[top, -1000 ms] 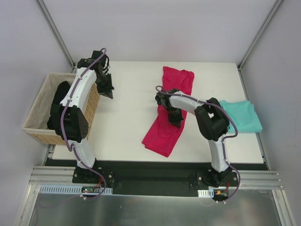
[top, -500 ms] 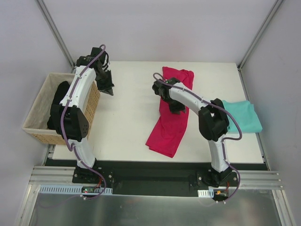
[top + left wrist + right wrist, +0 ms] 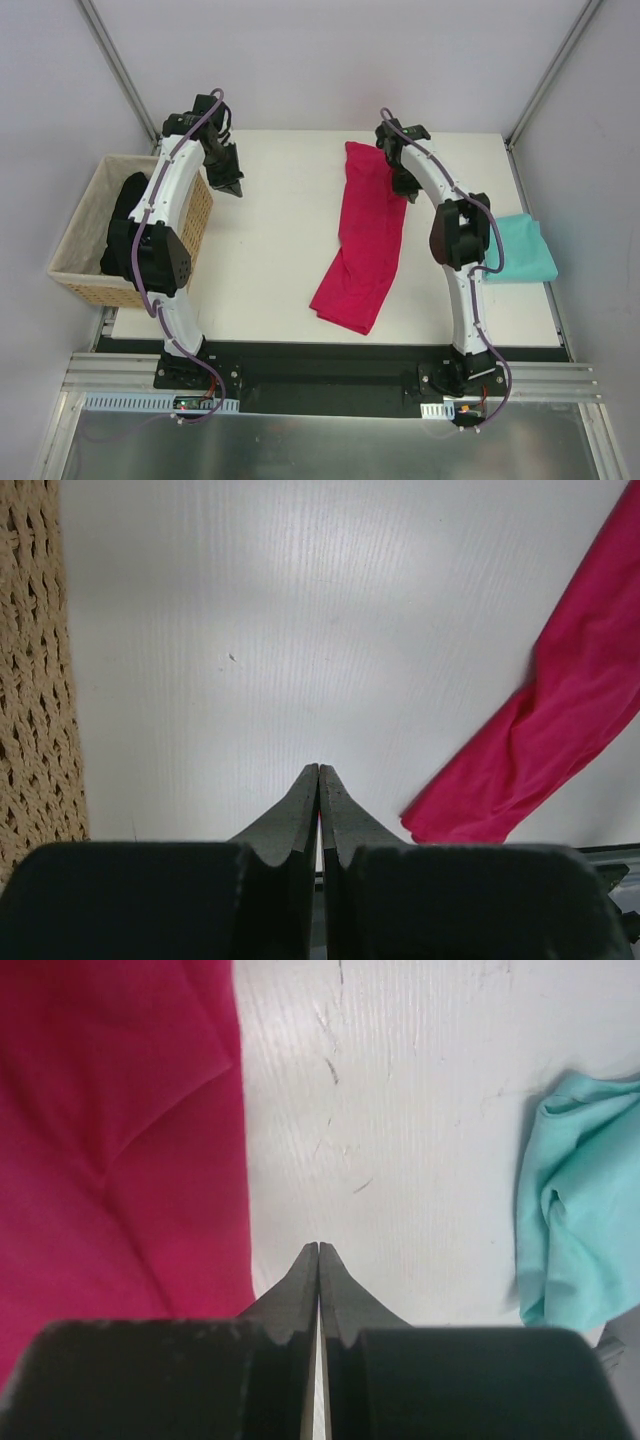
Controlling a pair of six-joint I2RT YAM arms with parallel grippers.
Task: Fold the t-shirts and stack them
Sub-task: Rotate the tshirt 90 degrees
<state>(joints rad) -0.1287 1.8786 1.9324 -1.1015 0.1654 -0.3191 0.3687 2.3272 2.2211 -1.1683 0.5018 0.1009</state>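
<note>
Basket (image 3: 80,240) sits off the left edge of the surface (image 3: 270,250), with a cloth heap (image 3: 125,200) in it. Middle t-shirt (image 3: 365,250) lies on the surface, running from the far edge toward the near edge. Other t-shirt (image 3: 520,250) lies at the right edge, well apart from it. Left tool (image 3: 236,188) is far-left, beside the basket. Right tool (image 3: 405,190) is just right of the middle t-shirt's far end.

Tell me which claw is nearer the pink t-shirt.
Right. The right claw hangs shut just off the pink t-shirt at its right edge, near its far end. The left claw is well off to the shirt's left, beside the wicker basket.
</note>
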